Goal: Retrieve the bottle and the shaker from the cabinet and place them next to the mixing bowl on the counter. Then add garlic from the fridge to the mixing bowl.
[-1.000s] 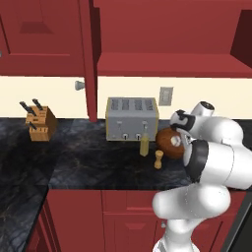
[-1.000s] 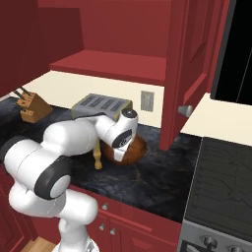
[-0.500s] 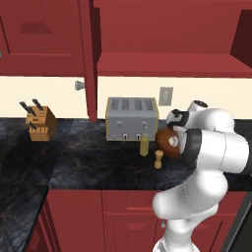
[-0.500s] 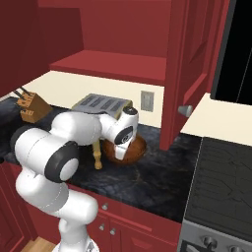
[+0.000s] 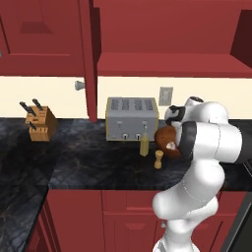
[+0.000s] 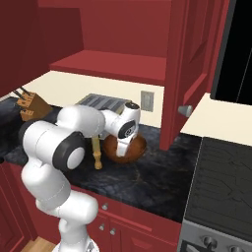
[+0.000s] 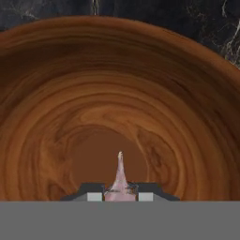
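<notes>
End effector (image 7: 120, 197) low inside bowl (image 7: 56, 93), pinching garlic (image 7: 120, 176) by a narrow grip. Could stick to a pad on release or bounce out if dropped unevenly. Bottle (image 5: 144, 145) and shaker (image 5: 158, 159) already beside bowl on tabletop (image 5: 88, 162); easy to clip.

Flat, even rendered light is filling all three views, casting only soft shadows. The cabinet (image 5: 162, 29) interior is sitting darker than the pale wall (image 5: 54, 103) beneath it. Faint sheen is showing on the black counter (image 6: 147, 182). Close up, the mixing bowl (image 7: 117, 108) grain is looking soft and slightly blurred.
</notes>
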Controlling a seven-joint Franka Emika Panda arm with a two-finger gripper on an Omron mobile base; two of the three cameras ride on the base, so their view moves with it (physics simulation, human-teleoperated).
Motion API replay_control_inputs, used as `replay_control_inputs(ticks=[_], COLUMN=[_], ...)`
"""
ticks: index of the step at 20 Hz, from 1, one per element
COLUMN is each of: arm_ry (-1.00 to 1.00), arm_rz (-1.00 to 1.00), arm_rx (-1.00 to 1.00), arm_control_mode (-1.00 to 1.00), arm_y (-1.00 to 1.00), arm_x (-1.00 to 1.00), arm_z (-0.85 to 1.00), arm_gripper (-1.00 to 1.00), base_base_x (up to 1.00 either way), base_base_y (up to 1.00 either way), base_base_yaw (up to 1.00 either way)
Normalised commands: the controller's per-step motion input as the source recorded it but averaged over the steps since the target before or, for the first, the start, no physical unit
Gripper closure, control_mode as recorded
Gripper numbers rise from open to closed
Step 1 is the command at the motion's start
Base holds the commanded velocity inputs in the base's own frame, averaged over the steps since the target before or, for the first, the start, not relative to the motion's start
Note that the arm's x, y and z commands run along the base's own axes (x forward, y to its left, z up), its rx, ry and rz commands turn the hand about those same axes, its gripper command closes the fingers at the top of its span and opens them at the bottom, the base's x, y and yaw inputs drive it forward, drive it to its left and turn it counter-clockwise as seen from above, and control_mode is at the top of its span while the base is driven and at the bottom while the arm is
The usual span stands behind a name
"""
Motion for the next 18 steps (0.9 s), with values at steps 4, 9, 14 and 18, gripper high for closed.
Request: replay_control_inputs(ticks=[4,9,14,18], arm_ry=[0.00,-0.06,-0.34,-0.30], arm_rz=[-0.01,-0.04,-0.02,0.00], arm_rx=[0.00,0.00,0.00,-0.03], arm_control_mode=[-1.00,-1.00,-1.00,-1.00], arm_y=[0.00,0.00,0.00,0.00], arm_x=[0.00,-0.15,-0.53,-0.61], arm_z=[0.00,0.00,0.09,0.40], arm_gripper=[-1.00,-1.00,-1.00,-1.00], base_base_x=[0.00,0.00,0.00,0.00], base_base_y=[0.00,0.00,0.00,0.00], base_base_yaw=[0.00,0.00,0.00,0.00])
